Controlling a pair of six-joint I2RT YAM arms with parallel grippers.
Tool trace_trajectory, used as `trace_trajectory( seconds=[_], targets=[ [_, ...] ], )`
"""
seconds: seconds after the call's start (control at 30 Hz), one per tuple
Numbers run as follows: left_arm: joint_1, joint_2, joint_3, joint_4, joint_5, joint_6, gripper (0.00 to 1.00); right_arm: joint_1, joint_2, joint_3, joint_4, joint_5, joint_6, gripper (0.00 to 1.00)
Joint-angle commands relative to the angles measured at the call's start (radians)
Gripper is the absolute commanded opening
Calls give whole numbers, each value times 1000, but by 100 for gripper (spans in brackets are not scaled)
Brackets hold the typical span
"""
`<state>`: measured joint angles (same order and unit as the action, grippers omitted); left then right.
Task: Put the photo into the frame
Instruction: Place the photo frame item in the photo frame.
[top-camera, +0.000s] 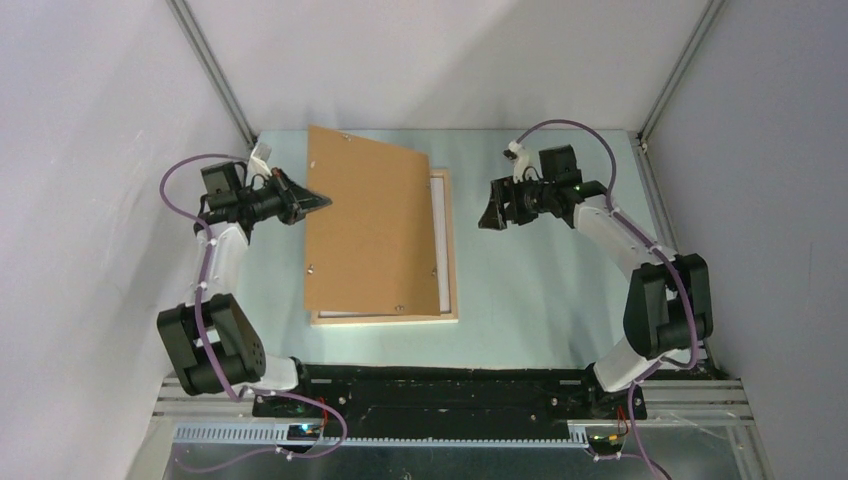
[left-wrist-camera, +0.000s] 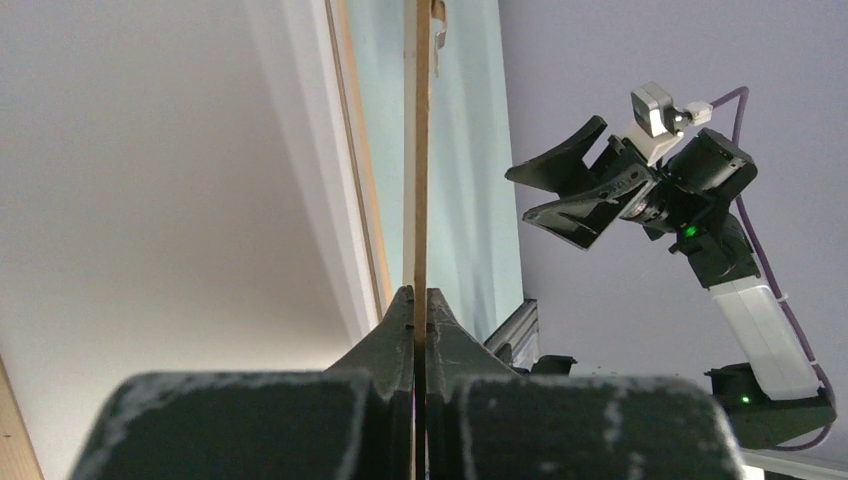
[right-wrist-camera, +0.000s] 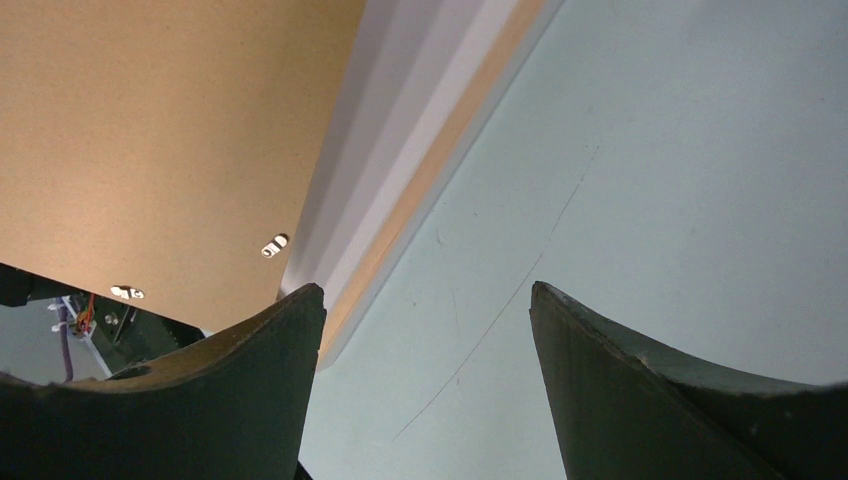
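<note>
Lab robot cell: plain grey panel walls (top-camera: 90, 150) w/ aluminium extrusion posts (top-camera: 213, 70) box in a pale green table (top-camera: 540, 290). L arm (top-camera: 222, 262) & R arm (top-camera: 622, 238) are bolted to a black base rail (top-camera: 450, 385), w/ purple cables (top-camera: 565, 122) & slotted metal trunking (top-camera: 230, 433) at the near edge.

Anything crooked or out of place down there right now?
Yes: the brown backing board sits skewed over the frame, its far corner overhanging the frame's far edge, not square to it. The left pincer is shut on its left edge; the right pincer hangs open, clear.
</note>
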<state>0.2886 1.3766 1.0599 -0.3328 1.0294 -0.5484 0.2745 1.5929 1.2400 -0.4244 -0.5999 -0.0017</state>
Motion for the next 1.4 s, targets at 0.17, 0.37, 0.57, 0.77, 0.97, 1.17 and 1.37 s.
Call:
trace_trajectory(
  seconds=[0.17, 0.37, 0.57, 0.77, 0.97, 1.17, 1.37],
  targets=[
    [8, 74, 92, -17, 38, 44, 0, 56, 156, 116, 51, 120, 76, 75],
    [9, 116, 111, -17, 53, 47, 0, 101, 284, 213, 35, 153, 104, 67],
    [8, 179, 138, -16, 72, 43, 0, 127, 388, 293, 23, 141, 124, 65],
    [5, 228, 168, -10, 73, 28, 0, 129, 412, 312, 22, 130, 131, 64],
    [4, 260, 181, -3, 92, 5, 0, 124, 408, 311, 19, 122, 134, 64],
    [-6, 283, 200, 4, 91, -9, 0, 118, 408, 305, 15, 122, 134, 63],
    [-31, 291, 212, 15, 70, -16, 0, 102, 398, 294, 14, 122, 133, 63]
  ],
)
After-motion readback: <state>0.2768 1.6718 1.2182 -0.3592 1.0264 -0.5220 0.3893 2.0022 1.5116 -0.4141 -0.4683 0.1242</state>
